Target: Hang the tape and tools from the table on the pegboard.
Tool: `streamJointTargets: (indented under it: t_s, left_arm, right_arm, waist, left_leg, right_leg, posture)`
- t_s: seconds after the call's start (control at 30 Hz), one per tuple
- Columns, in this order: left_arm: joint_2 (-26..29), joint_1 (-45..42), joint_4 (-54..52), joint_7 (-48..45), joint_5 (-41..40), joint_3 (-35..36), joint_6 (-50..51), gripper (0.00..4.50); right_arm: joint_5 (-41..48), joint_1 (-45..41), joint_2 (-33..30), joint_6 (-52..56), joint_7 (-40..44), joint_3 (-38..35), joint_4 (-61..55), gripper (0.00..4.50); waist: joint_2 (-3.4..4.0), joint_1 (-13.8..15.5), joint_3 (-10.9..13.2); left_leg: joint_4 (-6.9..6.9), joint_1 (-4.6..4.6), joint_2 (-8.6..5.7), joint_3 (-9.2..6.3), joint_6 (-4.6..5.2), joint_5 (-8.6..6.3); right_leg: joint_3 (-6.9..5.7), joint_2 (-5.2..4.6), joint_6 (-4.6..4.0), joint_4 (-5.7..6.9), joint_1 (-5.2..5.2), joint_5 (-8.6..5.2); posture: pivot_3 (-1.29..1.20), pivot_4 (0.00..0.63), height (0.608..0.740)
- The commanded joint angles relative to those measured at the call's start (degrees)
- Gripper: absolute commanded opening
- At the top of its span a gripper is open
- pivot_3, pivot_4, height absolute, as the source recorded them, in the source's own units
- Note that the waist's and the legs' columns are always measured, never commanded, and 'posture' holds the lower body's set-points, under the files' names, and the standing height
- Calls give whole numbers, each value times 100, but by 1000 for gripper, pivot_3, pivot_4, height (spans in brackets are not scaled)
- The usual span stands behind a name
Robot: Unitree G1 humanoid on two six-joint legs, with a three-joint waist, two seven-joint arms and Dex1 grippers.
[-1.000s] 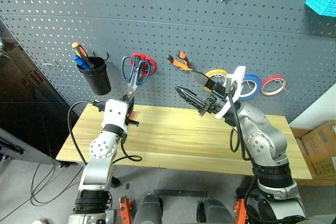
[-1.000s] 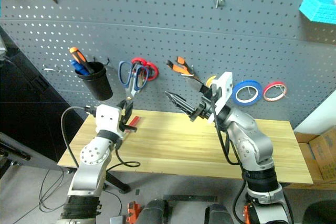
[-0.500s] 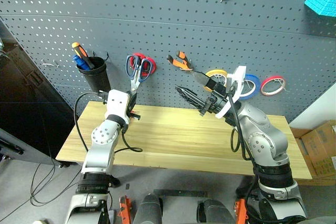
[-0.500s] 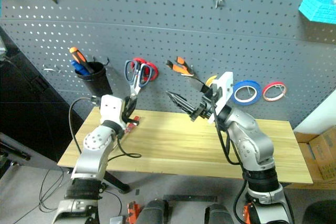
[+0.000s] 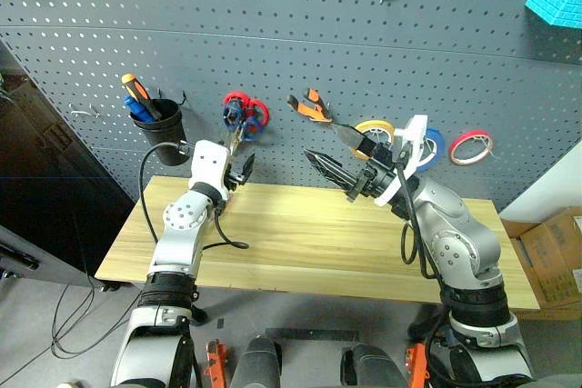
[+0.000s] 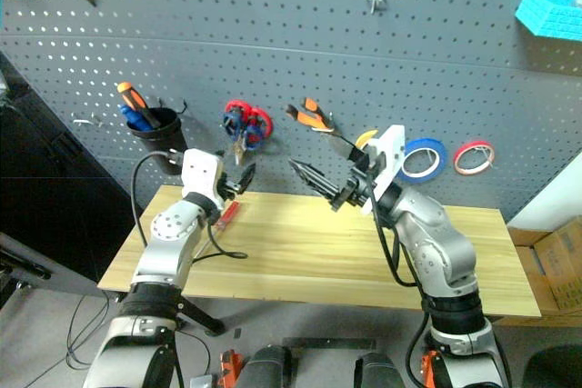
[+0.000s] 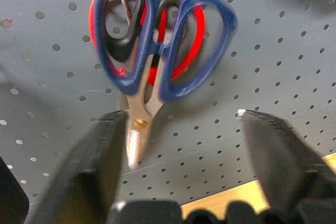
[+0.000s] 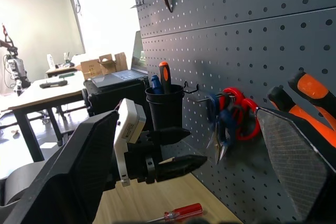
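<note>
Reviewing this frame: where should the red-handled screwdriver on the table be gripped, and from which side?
Probably by its red handle, from above. The red-handled screwdriver lies flat on the table, so fingers coming straight down could straddle the handle across its width. The handle is its thickest part; the steel shaft looks too thin to pinch securely. The open left gripper is nearest.

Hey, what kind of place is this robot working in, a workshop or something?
Most likely a workshop or tool bench in a lab. A dark-grey pegboard with hooks holds scissors, pliers and rolls of tape above a pale wooden table. The right wrist view shows desks and cardboard boxes behind.
</note>
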Motion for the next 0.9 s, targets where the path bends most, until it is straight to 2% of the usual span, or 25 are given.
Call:
streamJointTargets:
  t_s: [0.03, 0.17, 0.27, 0.4, 0.47, 0.63, 0.8, 0.9]
  left_arm:
    - [9, 6, -140, 5, -37, 21, -117, 4479]
    - [25, 277, -386, 71, -101, 115, 143, 4479]
    - [29, 800, -858, 175, -191, 248, 505, 4479]
    - [153, 1757, -1541, 327, -76, 350, 1108, 4479]
    - [252, 1883, -1605, 395, -64, 438, 1407, 4479]
    - [664, 1345, -861, 212, -186, 563, 1881, 4479]
    - [1111, 172, 778, -293, -105, 377, 1834, 4479]
    - [1287, -472, 1875, -594, 88, 143, 1550, 4479]
  right_arm:
    - [72, -15, -26, -78, -22, -65, -263, 4500]
    - [43, 41, -45, -82, -3, -30, -286, 4500]
    - [-196, 220, -210, -59, 10, 145, -339, 4500]
    - [-1390, 629, -1084, 16, 58, 1110, -302, 4500]
    - [-1618, 726, -1239, 1, 95, 1401, -255, 4500]
    - [-1844, 395, -824, 158, -77, 1691, 92, 4500]
    - [-1557, -184, -225, 296, 112, 1629, 380, 4500]
    - [-1613, -521, -152, 305, 372, 1800, 389, 4500]
  waist:
    - [0, -12, 0]
    - [0, -49, 0]
    - [0, -106, 0]
    - [4, -123, 5]
    - [5, -109, 21]
    - [9, -92, 167]
    - [12, -84, 340]
    - [1, -90, 467]
  left_leg:
    - [0, 0, 0, 0, 0, 0]
    - [0, 1, 0, 0, 0, 0]
    - [-1, 1, 0, 1, 0, 0]
    - [-7, 6, 2, 8, -1, -1]
    - [-9, 10, 3, 6, -1, -1]
    - [-6, 39, 6, -16, -21, -14]
    - [-4, 38, 2, -20, -34, -22]
    - [2, 37, 1, -18, 4, 2]
  right_leg:
    - [0, 0, 0, 0, 0, 0]
    - [0, 0, 0, 1, 0, 0]
    - [3, -1, -1, -1, 1, 0]
    - [8, -4, -6, -1, -1, -6]
    - [5, -5, -40, 2, -2, -32]
    - [-17, -10, -31, 40, -14, -52]
    - [-23, -21, -32, 33, -16, -50]
    - [-17, -21, -32, 35, -12, -48]
  posture:
    - [70, 83, 740]
    - [71, 85, 740]
    - [71, 95, 740]
    - [82, 119, 740]
    - [93, 135, 740]
    - [107, 178, 740]
    - [87, 229, 740]
    - [50, 263, 740]
